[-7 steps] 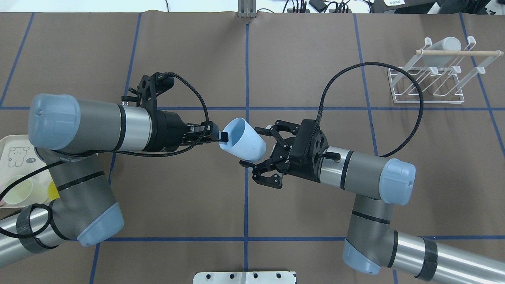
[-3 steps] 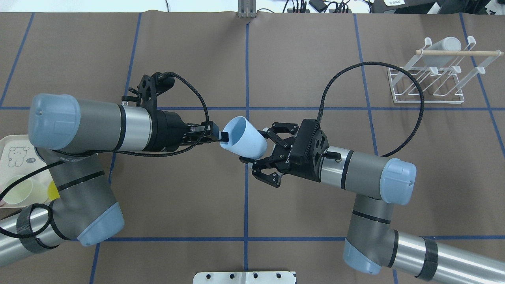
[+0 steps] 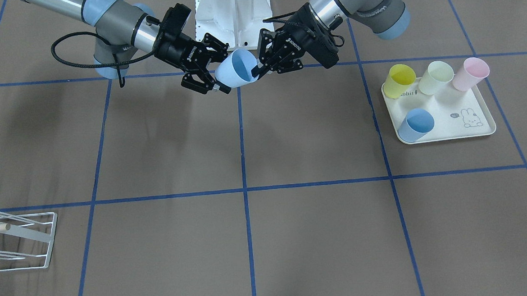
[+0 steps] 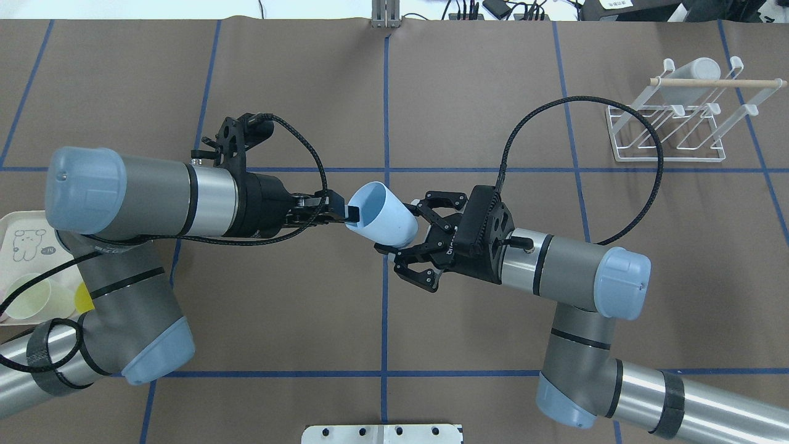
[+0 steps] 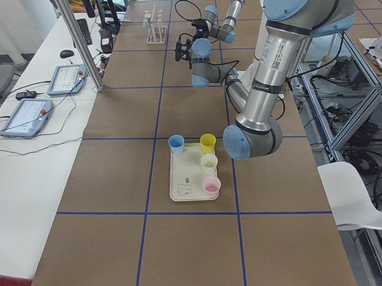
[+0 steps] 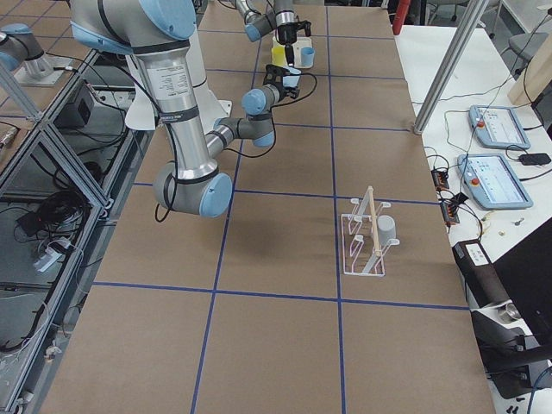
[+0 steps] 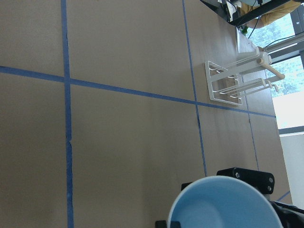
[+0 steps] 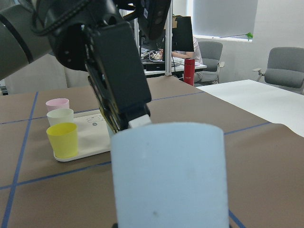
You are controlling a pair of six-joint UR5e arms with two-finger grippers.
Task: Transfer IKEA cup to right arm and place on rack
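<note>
— Where to look for the cup [image 4: 382, 222]?
— Up off the table [image 4: 246, 308], over its middle, tilted on its side between the two arms. Open mouth toward the left gripper [image 4: 350, 214], closed bottom toward the right gripper [image 4: 394, 226].
— And the left gripper's hold?
— Pinched tight on the cup's rim, one finger inside the mouth, one outside.
— The right gripper?
— Closed around the cup's lower half, one finger on each side, touching the wall as far as seen from overhead.
— Anywhere near the rack [image 4: 669, 132]?
— No, well apart from it. Off at the table's far right corner, with a pale grey cup [image 4: 693, 77] in it beside the wooden rod [image 4: 718, 82].
— Anything else worth noting?
— Over on the left side, a tray [image 3: 452, 129] carrying a yellow cup [image 3: 400, 78], a pale green cup [image 3: 439, 76], a pink cup [image 3: 469, 73] and a second blue cup [image 3: 415, 124], all upright.
</note>
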